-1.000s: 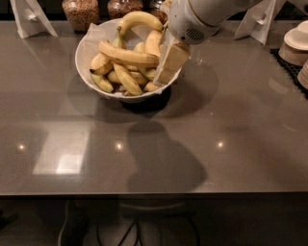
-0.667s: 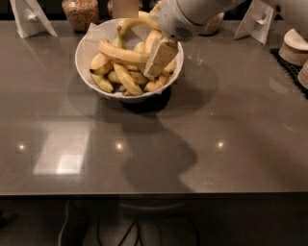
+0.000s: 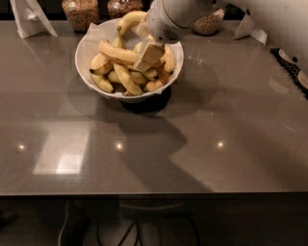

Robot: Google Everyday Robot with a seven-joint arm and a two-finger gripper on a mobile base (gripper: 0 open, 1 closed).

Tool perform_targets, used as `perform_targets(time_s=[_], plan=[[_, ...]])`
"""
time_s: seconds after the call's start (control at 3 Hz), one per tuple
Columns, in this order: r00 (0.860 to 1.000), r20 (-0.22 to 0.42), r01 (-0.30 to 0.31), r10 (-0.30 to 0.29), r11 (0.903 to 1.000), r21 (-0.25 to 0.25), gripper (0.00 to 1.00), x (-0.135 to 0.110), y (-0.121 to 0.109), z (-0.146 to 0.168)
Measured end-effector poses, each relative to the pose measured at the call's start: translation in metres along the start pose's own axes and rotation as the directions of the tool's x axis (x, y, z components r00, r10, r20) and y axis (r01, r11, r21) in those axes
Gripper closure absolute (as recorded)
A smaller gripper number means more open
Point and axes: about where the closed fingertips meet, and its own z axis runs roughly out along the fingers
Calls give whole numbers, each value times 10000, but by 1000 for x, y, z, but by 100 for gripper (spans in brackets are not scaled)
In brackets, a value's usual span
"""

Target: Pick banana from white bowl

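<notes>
The hand [image 3: 146, 60] is low inside the white bowl [image 3: 81, 65], on the right half of the fruit pile. Its pale end reaches down on the right end of the banana [image 3: 115, 51]. The hand is part open, but I cannot tell if it has hold of something. The banana is the long, nearly straight one. It lies across the top of the pile, from upper left to lower right, with shorter bananas under it. A strongly curved banana [image 3: 130, 19] stands at the far rim. The white arm [image 3: 178, 17] comes in from the upper right. The bowl is on the grey table [image 3: 231, 134], near its far edge. Behind the bowl are jars [image 3: 81, 12], and a white folded card [image 3: 29, 17] is at the far left.
</notes>
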Motion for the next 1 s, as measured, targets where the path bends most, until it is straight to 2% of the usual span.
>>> perform_targets(time_s=[0.33, 0.67, 1.0], plan=[[9998, 138, -103, 108, 9992, -383, 34, -4, 6, 16], [9997, 203, -144, 157, 9980, -616, 52, -6, 9, 27], [9997, 201, -145, 157, 9980, -614, 76, -6, 9, 27]])
